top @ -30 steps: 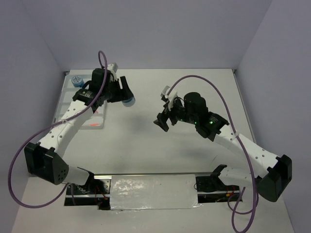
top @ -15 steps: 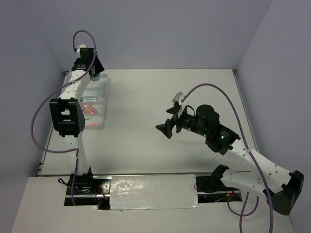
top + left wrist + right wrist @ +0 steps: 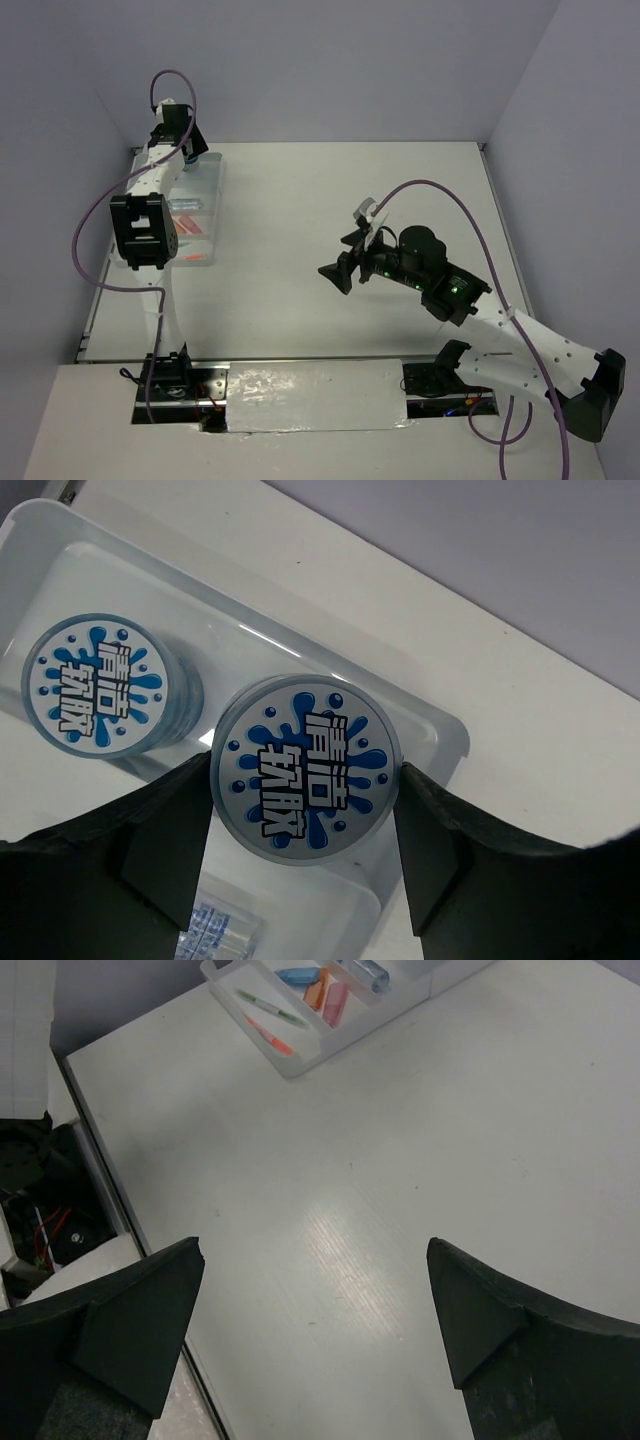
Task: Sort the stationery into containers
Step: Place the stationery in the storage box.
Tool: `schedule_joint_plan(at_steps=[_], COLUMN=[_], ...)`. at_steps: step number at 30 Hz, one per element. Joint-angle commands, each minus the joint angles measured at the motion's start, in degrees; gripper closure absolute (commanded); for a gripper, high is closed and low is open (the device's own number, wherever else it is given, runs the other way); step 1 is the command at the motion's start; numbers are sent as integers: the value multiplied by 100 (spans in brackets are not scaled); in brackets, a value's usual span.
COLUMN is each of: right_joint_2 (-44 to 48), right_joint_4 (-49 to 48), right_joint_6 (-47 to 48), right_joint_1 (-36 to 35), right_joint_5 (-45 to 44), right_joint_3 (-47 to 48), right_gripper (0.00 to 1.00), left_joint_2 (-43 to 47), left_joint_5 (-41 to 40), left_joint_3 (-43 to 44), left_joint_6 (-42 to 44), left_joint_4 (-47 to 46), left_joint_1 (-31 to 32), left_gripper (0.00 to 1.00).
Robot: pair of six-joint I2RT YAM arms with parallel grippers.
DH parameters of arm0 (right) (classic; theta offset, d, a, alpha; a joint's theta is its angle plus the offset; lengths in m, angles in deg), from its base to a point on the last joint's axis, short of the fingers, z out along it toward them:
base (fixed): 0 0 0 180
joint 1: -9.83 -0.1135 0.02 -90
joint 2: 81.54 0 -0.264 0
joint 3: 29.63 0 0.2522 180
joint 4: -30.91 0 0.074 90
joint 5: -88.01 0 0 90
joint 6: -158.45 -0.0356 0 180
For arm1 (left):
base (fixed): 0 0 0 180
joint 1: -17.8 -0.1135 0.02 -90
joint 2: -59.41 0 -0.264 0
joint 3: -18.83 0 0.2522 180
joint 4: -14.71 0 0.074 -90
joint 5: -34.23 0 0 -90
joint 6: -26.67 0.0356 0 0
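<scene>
My left gripper (image 3: 303,798) is shut on a round blue-and-white gel tub (image 3: 305,742), its fingers pressing both sides, just above the far end of the white tray (image 3: 441,732). A second gel tub (image 3: 97,685) lies in the same compartment beside it. From above, the left gripper (image 3: 186,150) hangs over the tray's (image 3: 212,222) far end. My right gripper (image 3: 336,273) hovers open and empty over bare table. Its wrist view shows the tray (image 3: 291,1065) holding a green pen (image 3: 268,1007), an orange pen (image 3: 272,1036), and light blue (image 3: 298,975), orange (image 3: 317,991) and pink (image 3: 335,1003) pieces.
The tray sits near the left wall at the table's far left corner. A clear bottle (image 3: 212,932) lies in the tray below the held tub. Purple cables loop over both arms. A black rail and wiring (image 3: 45,1210) run along the near edge.
The left arm swung from beside the tray's right side up to its far end, carrying the gel tub. The right arm drew back a little toward the near side, still open.
</scene>
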Motion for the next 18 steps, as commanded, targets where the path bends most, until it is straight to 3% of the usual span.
schedule_joint_plan(at_steps=[1, 2, 7, 10, 18], right_joint_2=[-75, -93, -207, -216, -111], right_joint_4=[-165, -148, -16, 19, 186], right_joint_6=[-18, 8, 113, 166, 228], right_joint_1=[-129, -164, -261, -314, -331], right_joint_5=[-105, -114, -184, -202, -386], right_joint_3=[235, 270, 446, 499, 631], right_gripper=[0, 0, 0, 0, 0], left_joint_2=[-123, -158, -176, -89, 588], left_joint_5=[132, 167, 176, 80, 54], left_joint_3=[134, 117, 99, 134, 1143], left_joint_6=[25, 16, -37, -98, -520], left_joint_4=[-524, -533, -463, -366, 800], left_joint_1=[-65, -74, -100, -109, -100], left_gripper=[96, 93, 52, 1, 1])
